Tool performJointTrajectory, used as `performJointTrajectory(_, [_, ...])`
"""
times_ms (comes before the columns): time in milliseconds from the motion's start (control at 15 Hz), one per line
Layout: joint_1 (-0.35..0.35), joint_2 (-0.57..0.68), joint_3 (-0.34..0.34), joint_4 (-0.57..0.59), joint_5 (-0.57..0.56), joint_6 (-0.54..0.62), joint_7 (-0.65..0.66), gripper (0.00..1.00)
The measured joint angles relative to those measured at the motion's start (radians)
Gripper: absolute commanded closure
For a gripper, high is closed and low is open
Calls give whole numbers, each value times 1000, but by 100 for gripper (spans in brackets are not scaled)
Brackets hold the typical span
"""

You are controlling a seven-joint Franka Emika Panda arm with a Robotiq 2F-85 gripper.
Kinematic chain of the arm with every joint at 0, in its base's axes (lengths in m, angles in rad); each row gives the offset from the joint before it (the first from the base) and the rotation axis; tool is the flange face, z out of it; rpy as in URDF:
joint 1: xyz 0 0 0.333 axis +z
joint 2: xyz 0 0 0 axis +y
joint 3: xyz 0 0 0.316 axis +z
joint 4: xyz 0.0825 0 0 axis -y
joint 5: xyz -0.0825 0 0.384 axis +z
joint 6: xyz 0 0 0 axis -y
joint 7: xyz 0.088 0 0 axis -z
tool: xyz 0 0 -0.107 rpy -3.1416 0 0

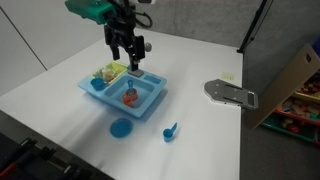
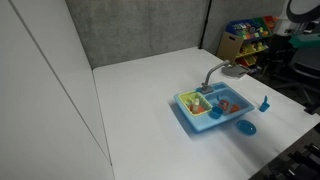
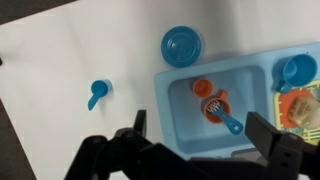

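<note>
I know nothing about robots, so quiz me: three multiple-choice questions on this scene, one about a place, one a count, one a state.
1. Where is the round blue dish? A floor; B table, beside the tray; C shelf.
2. How many loose blue pieces lie outside the tray? A two; B five; C none.
3. The tool is: A shut on a cup; B open, empty; C unseen.
Answers: B, white tabletop surrounds it; A, the dish and a scoop; B, its fingers stand wide apart above the tray.
</note>
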Motion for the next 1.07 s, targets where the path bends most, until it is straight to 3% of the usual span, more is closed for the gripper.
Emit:
performJointTrajectory(267, [-6,-73,10,5,0,-91,-19,0])
performJointTrajectory(1067, [-4,-275,78,4,-4,-207,-77,0])
